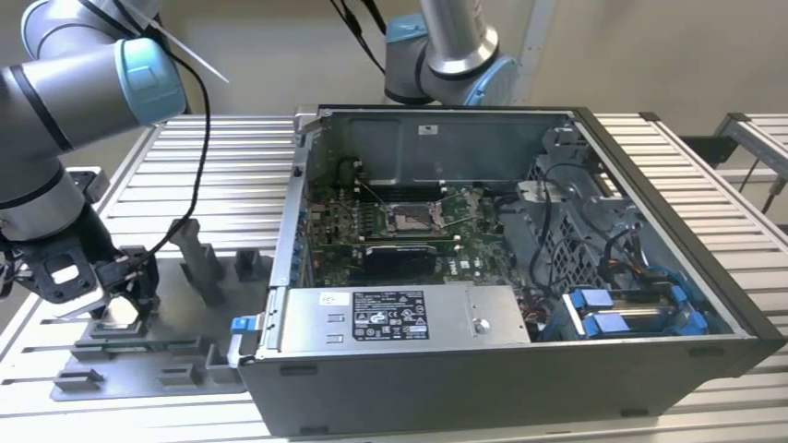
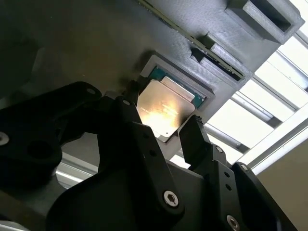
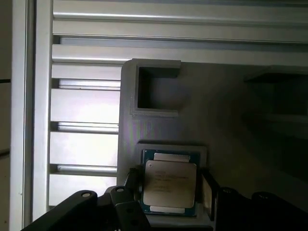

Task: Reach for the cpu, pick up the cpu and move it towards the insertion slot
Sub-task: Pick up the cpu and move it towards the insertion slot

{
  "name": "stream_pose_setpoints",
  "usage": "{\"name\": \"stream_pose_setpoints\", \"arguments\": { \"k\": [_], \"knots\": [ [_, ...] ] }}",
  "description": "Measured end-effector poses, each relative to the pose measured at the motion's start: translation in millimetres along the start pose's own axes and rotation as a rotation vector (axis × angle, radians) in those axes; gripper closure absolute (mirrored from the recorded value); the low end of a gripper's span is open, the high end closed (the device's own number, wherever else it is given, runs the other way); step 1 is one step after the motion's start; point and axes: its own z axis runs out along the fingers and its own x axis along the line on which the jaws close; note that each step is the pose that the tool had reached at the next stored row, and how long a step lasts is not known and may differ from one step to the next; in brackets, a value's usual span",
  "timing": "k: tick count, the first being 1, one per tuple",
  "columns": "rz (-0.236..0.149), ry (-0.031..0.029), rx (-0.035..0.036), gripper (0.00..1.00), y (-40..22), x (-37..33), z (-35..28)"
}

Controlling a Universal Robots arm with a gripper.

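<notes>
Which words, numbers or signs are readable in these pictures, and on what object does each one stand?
No text is readable.
Black label on the silver box: too small.
White sticker on the computer case: too small.
Print on the cpu: blurred.

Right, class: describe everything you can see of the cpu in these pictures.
The cpu is a thin square chip with a shiny, silvery metal top and a narrow greenish border. It lies flat in a square recess of the grey plastic tray, which sits on the slatted table beside the computer case. The open tool hangs over it, with dark fingers on two opposite sides. A slight gap shows beside one finger.
</notes>
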Motion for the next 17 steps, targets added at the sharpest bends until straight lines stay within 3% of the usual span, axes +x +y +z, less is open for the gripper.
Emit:
{"name": "stream_pose_setpoints", "arguments": {
  "k": [17],
  "knots": [
    [0.0, 0.0001, 0.0001, 0.0, -0.1, 0.0, 1.2]
  ]
}}
